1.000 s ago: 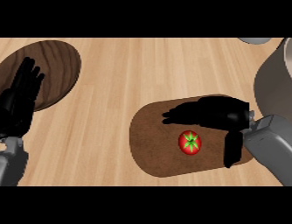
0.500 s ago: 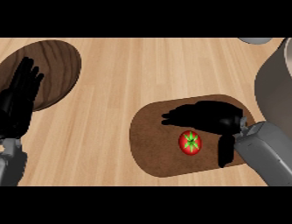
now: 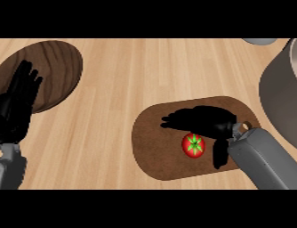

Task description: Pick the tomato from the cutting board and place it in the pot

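A red tomato (image 3: 193, 145) with a green star-shaped top lies on the dark brown cutting board (image 3: 152, 149) at the lower middle. My right hand (image 3: 207, 120) hangs over the board just behind the tomato, fingers curved to the left and thumb reaching down its right side; the fingers are not closed on it. The big grey pot (image 3: 283, 95) stands at the right edge, only partly in view. My left hand (image 3: 13, 104) rests open at the left, fingers up.
A round dark wooden plate (image 3: 56, 67) lies at the upper left, partly behind my left hand. A grey object (image 3: 261, 41) peeks in at the top right. Light wooden counter (image 3: 144, 71) spreads between plate and board.
My right hand and forearm have shifted left and slightly down, closer around the tomato. The tomato and left hand have stayed put.
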